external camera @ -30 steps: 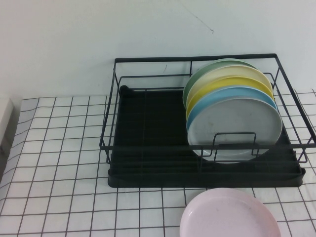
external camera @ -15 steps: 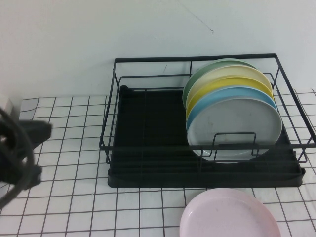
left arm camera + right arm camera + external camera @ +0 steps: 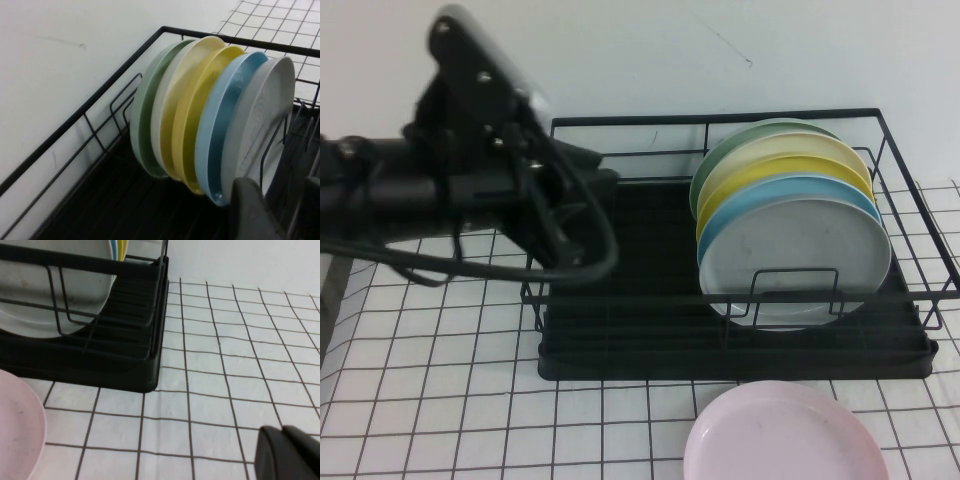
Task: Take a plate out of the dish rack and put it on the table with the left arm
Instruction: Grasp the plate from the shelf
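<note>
The pale grey plate stands upright at the front of a row of plates in the right half of the black wire dish rack. My left arm reaches in from the left. Its gripper hangs over the rack's left end, apart from the plates. In the left wrist view the gripper is open and empty, and the grey plate stands just beyond one finger. My right gripper is shut and empty, low over the tiled table beside the rack's corner.
Behind the grey plate stand a light blue plate, a yellow, a cream and a green one. A pale pink plate lies flat on the table in front of the rack. The white wall is close behind the rack.
My left arm has swung in from the left edge over the rack's left end. The plates and the rack have not moved.
</note>
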### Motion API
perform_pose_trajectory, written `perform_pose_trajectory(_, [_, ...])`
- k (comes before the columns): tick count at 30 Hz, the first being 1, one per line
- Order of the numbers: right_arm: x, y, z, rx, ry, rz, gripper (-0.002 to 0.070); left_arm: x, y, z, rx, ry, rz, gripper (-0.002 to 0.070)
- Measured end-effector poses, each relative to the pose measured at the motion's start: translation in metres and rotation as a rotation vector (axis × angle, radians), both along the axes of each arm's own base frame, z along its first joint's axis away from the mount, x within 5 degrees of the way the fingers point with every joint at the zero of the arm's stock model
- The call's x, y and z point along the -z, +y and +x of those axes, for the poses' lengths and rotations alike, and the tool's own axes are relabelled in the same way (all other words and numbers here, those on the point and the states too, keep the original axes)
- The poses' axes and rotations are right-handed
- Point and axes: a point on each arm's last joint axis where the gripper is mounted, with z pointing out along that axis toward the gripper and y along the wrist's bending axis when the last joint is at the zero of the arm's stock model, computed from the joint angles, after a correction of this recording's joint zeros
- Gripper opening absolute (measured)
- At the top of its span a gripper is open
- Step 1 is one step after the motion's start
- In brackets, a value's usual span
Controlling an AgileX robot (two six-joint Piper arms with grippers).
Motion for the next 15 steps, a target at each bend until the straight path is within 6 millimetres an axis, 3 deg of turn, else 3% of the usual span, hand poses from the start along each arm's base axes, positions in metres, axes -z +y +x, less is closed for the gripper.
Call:
perform_pose_trajectory(5, [0.0,0.0,0.0,0.0,0.0,0.0,-0.0001,0.02,-0.045,0.017,0.013,-0.087,0.087,0.0404])
perform_pose_trajectory(7, [0.0,0.0,0.0,0.0,0.0,0.0,-0.0001,0.033,-0.058,0.024,0.011,-0.105,0.132,0.0457])
perform_pose_trajectory(10, [0.0,0.0,0.0,0.0,0.0,0.0,-0.0001,0.051,-0.081,0.029,0.056,-0.131,0.202,0.0452])
perform_pose_trajectory(15, [0.0,0.0,0.0,0.0,0.0,0.0,-0.0001,0.07,-0.104,0.045,0.05,-0.136,0.241,0.0381])
